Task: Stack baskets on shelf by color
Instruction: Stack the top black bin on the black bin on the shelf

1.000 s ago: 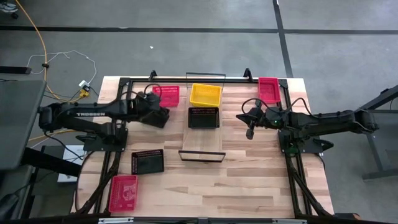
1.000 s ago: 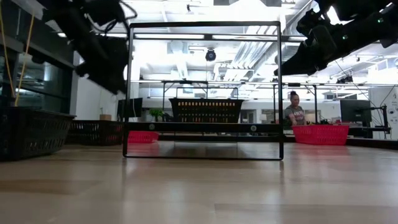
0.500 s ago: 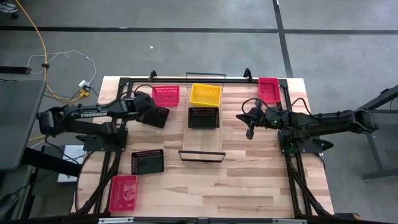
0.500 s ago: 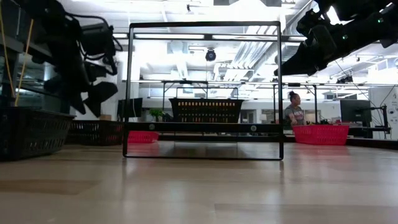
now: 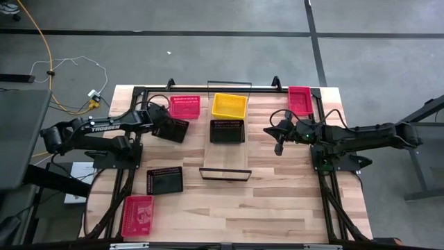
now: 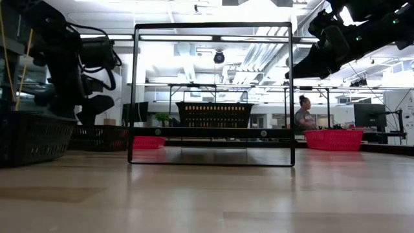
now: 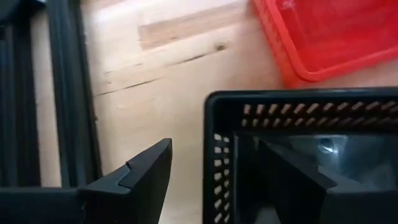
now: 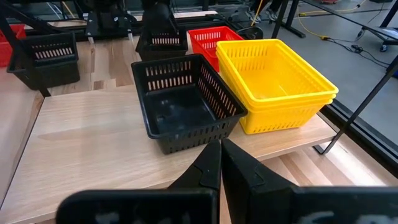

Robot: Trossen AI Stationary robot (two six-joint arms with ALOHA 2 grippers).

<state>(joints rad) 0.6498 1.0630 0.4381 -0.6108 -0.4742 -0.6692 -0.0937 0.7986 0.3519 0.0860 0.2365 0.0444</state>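
Left wrist view: left gripper (image 7: 214,177) fingers spread, straddling a black basket's (image 7: 298,124) wall, red basket (image 7: 336,31) just beyond. Right gripper (image 8: 221,163) pressed together, yellow baskets (image 8: 277,78) ahead.

Both arms are dark, nearly black, built of boxy jointed segments. The left arm (image 5: 97,128) carries white lettering along its forearm, seemingly the maker's name, though too small to be sure. Loose black cables loop over its wrist. The right arm (image 5: 361,133) is the same build, with cable loops near its wrist. Each claw has two matte black wedge-shaped fingers (image 7: 140,177), flat-faced with a stepped notch near the tip.
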